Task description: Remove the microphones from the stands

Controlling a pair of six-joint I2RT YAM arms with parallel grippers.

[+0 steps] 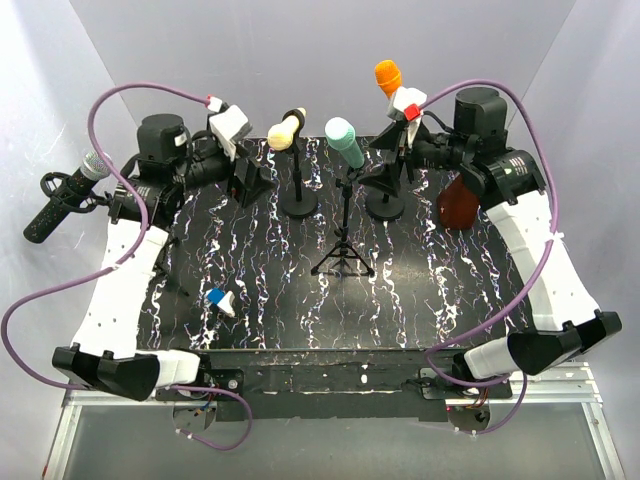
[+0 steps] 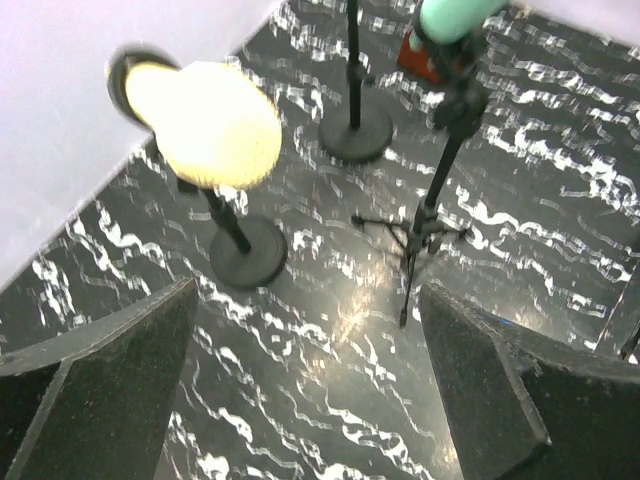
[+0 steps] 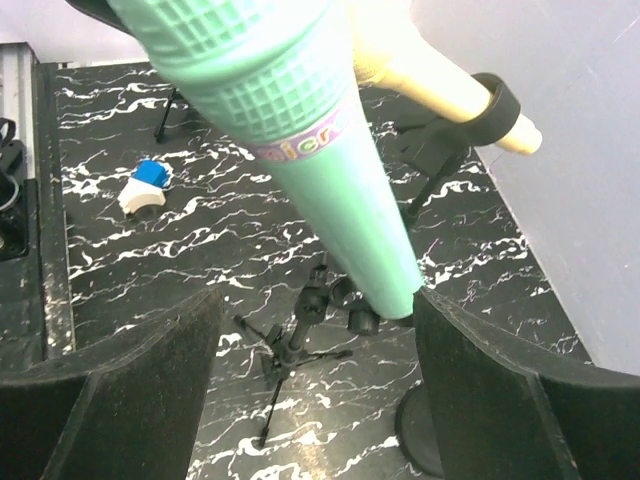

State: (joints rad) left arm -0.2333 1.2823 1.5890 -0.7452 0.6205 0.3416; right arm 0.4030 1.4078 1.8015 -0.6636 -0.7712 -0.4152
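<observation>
Three microphones stand in stands mid-table: a cream one (image 1: 286,128), a mint-green one (image 1: 345,141) on a tripod stand (image 1: 343,255), and an orange one (image 1: 388,77). My right gripper (image 1: 393,172) is open beside the green microphone (image 3: 300,150), whose lower end sits between the fingers, right by the right finger (image 3: 490,390); I cannot tell whether it touches. The tripod (image 3: 290,350) shows below. My left gripper (image 1: 248,178) is open and empty (image 2: 310,330), left of the cream microphone (image 2: 210,125) on its round-base stand (image 2: 247,252).
A grey-headed black microphone (image 1: 65,195) hangs off the table's left side. A small blue-and-white block (image 1: 220,300) lies front left. A reddish-brown container (image 1: 460,200) stands by the right arm. The orange microphone's round base (image 1: 385,205) is behind the tripod.
</observation>
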